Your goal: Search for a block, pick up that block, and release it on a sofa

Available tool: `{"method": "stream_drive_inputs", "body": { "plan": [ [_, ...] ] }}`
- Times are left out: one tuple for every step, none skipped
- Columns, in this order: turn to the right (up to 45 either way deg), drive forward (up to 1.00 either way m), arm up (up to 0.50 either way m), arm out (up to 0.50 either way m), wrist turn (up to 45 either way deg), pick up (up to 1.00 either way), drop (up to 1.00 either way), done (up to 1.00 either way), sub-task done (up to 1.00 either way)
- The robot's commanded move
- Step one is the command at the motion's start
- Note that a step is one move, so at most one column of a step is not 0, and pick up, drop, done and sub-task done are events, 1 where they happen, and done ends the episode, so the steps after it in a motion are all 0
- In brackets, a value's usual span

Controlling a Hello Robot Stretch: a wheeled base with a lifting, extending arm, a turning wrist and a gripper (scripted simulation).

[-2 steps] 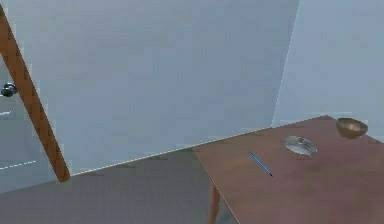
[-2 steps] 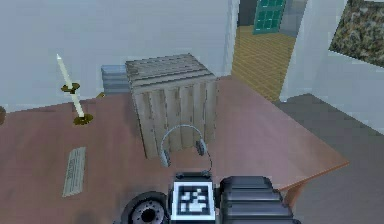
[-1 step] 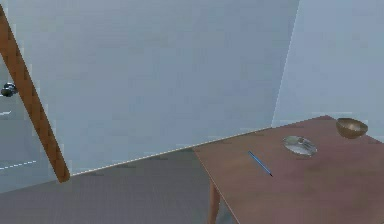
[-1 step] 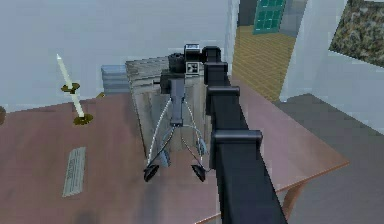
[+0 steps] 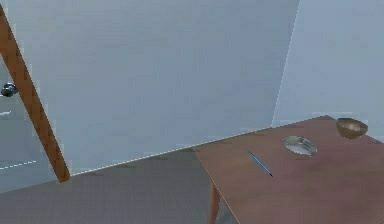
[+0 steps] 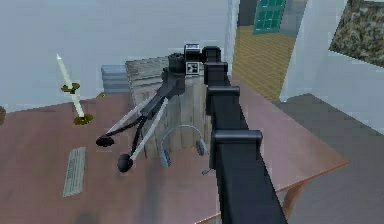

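In the arm side view the dark arm (image 6: 232,140) rises from the bottom edge over a reddish-brown table (image 6: 40,150). My gripper (image 6: 115,152) reaches leftward from the arm's far end, its thin fingers (image 6: 104,140) ending above bare tabletop, and it holds nothing. Behind the gripper's body stands a pale, slatted boxy thing (image 6: 148,76) on the table's far side. A light grey thing with wire-like loops (image 6: 184,142) sits just beside the arm.
A white candle in a brass holder (image 6: 66,88) stands at the table's far left and a flat grey slab (image 6: 75,171) lies nearer. A teal door (image 6: 268,14) lies beyond. The forward view has a wooden table (image 5: 330,190) with a pen (image 5: 260,164), a grey dish (image 5: 299,146) and a brown bowl (image 5: 351,127).
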Motion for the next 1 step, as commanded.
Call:
{"method": "stream_drive_inputs", "body": {
  "plan": [
    [0.0, 0.0, 0.0, 0.0, 45.0, 0.0, 0.0, 0.0, 0.0]
  ]
}}
